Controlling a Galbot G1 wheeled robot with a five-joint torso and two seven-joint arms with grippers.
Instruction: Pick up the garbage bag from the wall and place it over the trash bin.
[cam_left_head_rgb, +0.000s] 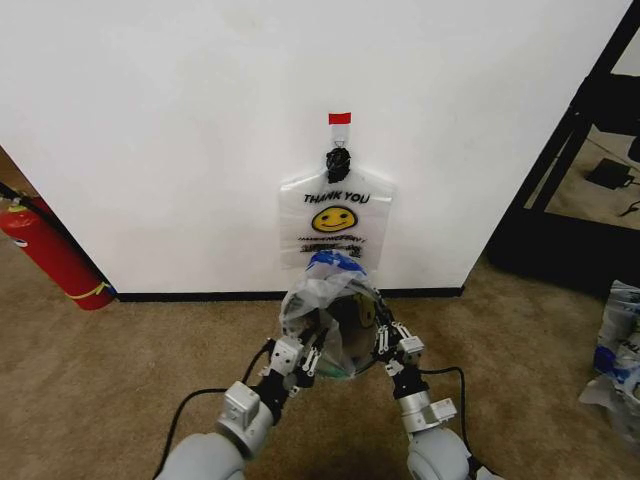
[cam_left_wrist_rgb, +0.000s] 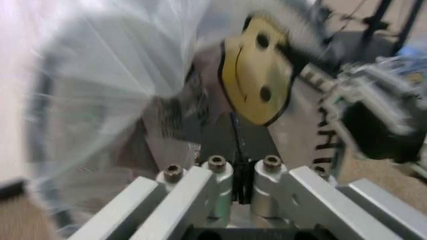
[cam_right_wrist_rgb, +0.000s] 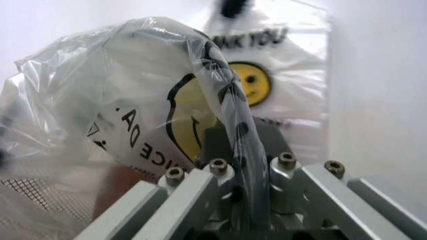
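Thin crinkled see-through garbage bag stretched over round mesh trash bin, frame centre. Left tool still closing, right tool clenched on bag edge. Second bag on wall: "THANK YOU", yellow smiley.

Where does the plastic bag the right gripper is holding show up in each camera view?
Head view: held bag, low centre, between left gripper and right gripper.
Left wrist view: held bag spread wide beyond the closing fingers.
Right wrist view: held bag bulging, one fold pinched between the fingers.
Shared landmark: hanging bag on the wall, in head and right wrist views.
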